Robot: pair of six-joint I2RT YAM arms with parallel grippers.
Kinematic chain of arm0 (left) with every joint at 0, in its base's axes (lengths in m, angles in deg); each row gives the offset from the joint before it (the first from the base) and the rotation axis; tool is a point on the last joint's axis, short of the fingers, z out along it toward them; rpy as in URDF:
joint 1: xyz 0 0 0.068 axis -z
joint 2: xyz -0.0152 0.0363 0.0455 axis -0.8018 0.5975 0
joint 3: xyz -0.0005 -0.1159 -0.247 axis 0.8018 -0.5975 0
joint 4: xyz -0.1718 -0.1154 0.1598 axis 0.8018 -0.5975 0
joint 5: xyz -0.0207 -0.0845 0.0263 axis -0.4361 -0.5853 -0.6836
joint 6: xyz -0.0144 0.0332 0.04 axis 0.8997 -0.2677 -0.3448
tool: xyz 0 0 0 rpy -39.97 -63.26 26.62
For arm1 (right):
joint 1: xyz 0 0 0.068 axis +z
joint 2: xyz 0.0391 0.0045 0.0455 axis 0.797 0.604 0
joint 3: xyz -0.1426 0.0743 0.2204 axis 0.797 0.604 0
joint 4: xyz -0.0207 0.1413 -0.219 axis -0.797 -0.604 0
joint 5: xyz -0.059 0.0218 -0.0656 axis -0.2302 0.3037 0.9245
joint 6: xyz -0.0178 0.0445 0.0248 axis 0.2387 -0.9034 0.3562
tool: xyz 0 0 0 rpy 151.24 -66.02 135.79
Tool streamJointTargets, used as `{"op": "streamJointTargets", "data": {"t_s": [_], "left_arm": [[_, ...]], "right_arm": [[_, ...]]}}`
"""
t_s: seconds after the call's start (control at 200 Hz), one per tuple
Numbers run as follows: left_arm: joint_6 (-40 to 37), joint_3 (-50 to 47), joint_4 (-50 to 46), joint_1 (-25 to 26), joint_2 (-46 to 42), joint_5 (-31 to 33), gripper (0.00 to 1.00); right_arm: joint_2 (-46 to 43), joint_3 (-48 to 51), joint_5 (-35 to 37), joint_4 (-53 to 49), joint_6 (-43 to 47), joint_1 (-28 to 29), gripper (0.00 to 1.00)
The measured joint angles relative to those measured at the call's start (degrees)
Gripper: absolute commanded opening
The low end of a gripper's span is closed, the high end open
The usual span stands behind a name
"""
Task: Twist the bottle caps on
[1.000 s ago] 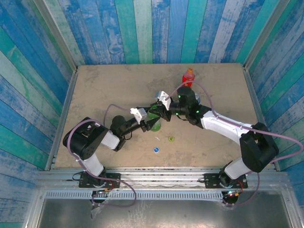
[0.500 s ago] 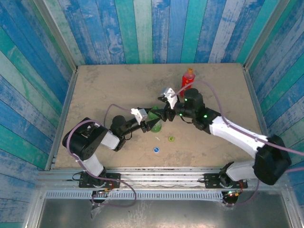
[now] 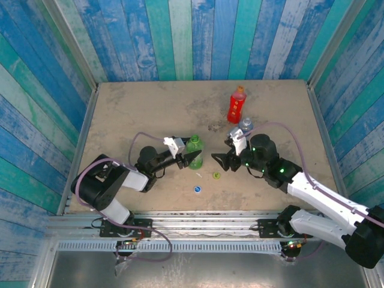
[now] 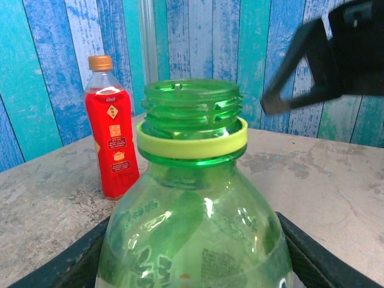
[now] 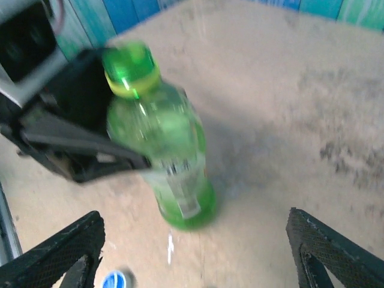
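My left gripper is shut on the body of the tall green bottle, which stands upright. In the left wrist view the green bottle has an open threaded mouth above a yellow-green ring, and black fingers press its sides. My right gripper is open just right of it, with nothing between its fingers. The yellow-green cap and blue cap lie on the table. The red bottle wears its orange cap. The short clear bottle stands behind my right wrist.
A small white scrap lies between the green bottle and the caps. Painted plank walls close in the table on three sides. The blue cap lies near my right gripper's left finger.
My right gripper has opened and drawn back from the green bottle's top, toward the near right. The left gripper has kept its hold on the bottle.
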Motion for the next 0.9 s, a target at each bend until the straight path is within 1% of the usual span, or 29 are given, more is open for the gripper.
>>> {"op": "streamJointTargets", "data": {"t_s": [0.16, 0.29, 0.406, 0.516, 0.641, 0.901], "left_arm": [[1.07, -2.03, 2.14, 0.02, 0.13, 0.87, 0.61], [1.05, -3.65, 4.13, 0.02, 0.15, 1.88, 0.61], [1.01, -5.55, 6.67, 0.04, 0.15, 2.97, 0.61], [0.81, -6.69, 8.35, 0.13, 0.15, 3.72, 0.62], [0.79, -6.69, 8.33, 0.17, 0.15, 4.07, 0.61], [0.55, -6.67, 8.17, 0.28, 0.09, 4.11, 0.61]], "right_arm": [[3.13, 0.94, 4.98, -3.69, -0.94, 2.54, 0.7], [8.59, 0.9, 9.49, -5.31, -2.86, 5.33, 0.66], [13.84, 0.9, 12.41, -5.77, -3.65, 8.24, 0.6], [17.81, 0.9, 13.7, -5.6, -4.39, 10.23, 0.54], [20.7, 0.9, 14.05, -4.55, -4.9, 10.82, 0.54], [26.05, 0.9, 14.53, -2.58, -5.68, 10.93, 0.5]]}}
